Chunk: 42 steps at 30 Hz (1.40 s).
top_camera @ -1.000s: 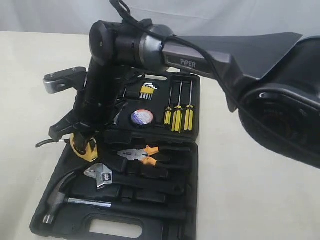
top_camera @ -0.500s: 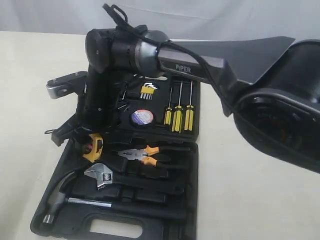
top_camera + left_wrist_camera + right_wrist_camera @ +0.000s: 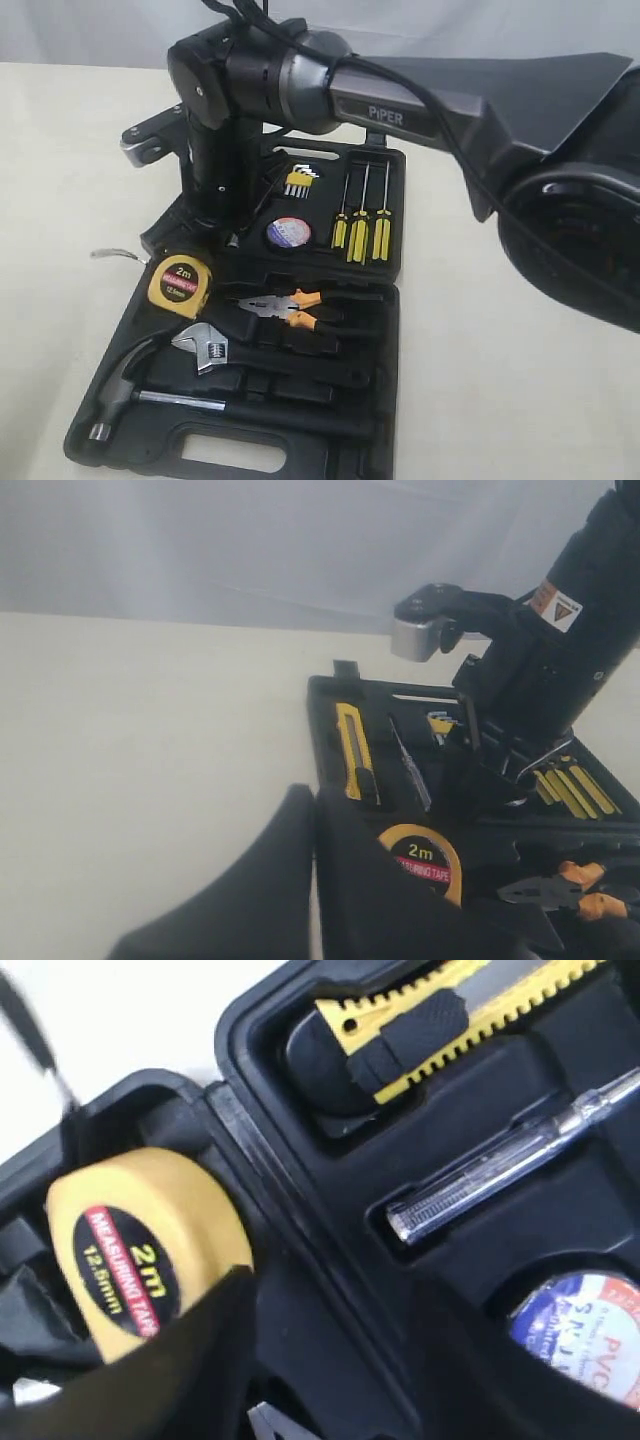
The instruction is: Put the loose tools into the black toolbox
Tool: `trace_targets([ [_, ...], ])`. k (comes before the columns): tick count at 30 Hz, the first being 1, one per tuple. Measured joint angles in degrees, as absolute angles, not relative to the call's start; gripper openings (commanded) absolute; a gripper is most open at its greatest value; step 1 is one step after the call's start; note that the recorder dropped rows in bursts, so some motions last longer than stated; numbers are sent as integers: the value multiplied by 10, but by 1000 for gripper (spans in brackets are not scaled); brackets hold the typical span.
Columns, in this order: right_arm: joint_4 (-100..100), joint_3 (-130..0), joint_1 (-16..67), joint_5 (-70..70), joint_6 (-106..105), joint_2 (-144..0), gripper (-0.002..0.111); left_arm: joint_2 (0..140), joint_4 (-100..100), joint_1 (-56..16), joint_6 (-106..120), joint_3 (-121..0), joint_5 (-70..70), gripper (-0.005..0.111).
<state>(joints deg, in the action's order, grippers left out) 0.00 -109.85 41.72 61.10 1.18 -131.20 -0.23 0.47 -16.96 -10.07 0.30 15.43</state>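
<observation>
Exterior: the tape measure (image 3: 181, 285), gripped a second ago, now lies in the toolbox (image 3: 330, 440) beside the pliers (image 3: 285, 305); the right fingers (image 3: 170, 232) are released and still low over the case. Left wrist: the left fingers (image 3: 270, 890) are shut on nothing. Right wrist: knife (image 3: 430, 1020) and tape roll (image 3: 585, 1325) sit seated. The work appears unfinished.

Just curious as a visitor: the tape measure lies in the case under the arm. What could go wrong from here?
The tape measure seems to sit down in its recess in the case, so it is unlikely to slip out. Its strap sticks out close to the arm, which might snag it.
</observation>
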Motion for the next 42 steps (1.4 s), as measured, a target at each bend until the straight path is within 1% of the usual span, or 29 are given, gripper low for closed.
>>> trace_targets([
  [4,0,-1099,417,600,13,-1312,-1,-2,5,-170,-101,3,154,0],
  [11,0,-1099,418,562,13,-1312,-1,-2,5,-170,-101,3,154,0],
  [23,0,-1099,462,549,13,-1316,-1,-2,5,-170,-101,3,154,0],
  [37,0,-1099,464,552,13,-1335,-1,-2,5,-170,-101,3,154,0],
  [42,-13,-1099,464,552,17,-1304,-1,-2,5,-170,-101,3,154,0],
])
